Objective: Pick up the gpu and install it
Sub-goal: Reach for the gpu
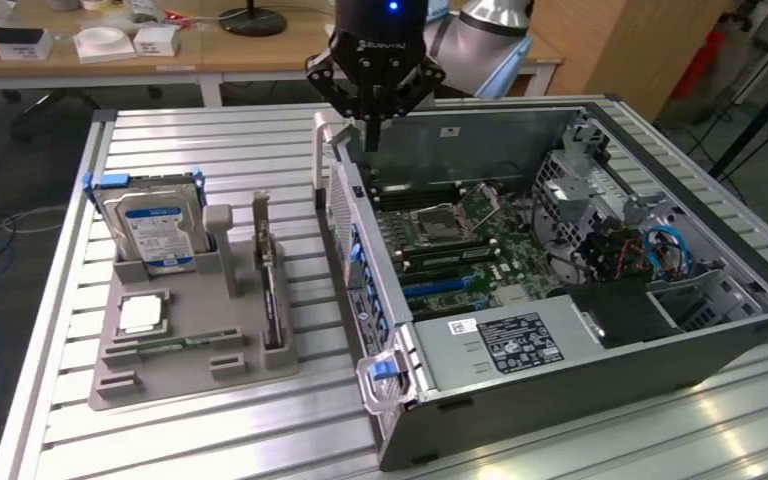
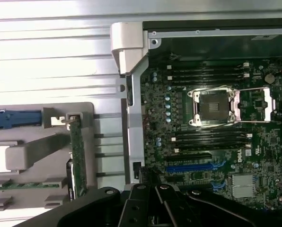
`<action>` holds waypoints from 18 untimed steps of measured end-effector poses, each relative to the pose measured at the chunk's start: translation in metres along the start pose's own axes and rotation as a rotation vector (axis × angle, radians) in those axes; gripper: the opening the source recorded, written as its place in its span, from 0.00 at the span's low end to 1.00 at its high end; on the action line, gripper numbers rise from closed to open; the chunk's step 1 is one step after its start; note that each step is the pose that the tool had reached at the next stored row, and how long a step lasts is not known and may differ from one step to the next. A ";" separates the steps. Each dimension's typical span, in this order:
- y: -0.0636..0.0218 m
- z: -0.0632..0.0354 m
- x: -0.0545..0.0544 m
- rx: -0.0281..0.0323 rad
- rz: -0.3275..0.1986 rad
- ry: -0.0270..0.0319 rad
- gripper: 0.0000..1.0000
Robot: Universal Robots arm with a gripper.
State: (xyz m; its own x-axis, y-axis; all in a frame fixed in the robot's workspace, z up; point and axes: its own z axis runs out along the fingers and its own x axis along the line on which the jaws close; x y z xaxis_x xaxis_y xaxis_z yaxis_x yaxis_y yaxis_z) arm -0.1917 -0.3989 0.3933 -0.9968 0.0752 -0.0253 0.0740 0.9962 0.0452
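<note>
While the desk (image 1: pixel 197 140) carries the open PC case (image 1: pixel 558 410) centre-right, the grey holder (image 1: pixel 184 375) sits lower left. The gpu (image 1: pixel 267 270) stands on edge in its slot, not picked yet. My fingers (image 1: pixel 369 128) hang pinched shut and empty over the case's upper-left corner, top centre of frame. Looks like approach-to-pick. I reckon a grasp needs them opened and lined up along the card's thin top edge.

The gripper (image 1: pixel 369 128) hangs pointing downward, fingers closed.
</note>
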 end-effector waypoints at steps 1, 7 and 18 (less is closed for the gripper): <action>-0.0002 -0.0001 0.003 -0.0001 0.000 -0.0002 0.11; -0.0016 -0.0006 0.022 -0.0002 0.000 -0.0007 0.11; -0.0045 -0.0018 0.061 -0.0003 0.000 -0.0017 0.11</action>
State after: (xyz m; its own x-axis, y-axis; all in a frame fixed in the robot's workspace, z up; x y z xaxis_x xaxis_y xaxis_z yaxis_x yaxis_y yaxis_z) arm -0.2531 -0.3989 0.3933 -0.9968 0.0752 -0.0270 0.0740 0.9962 0.0455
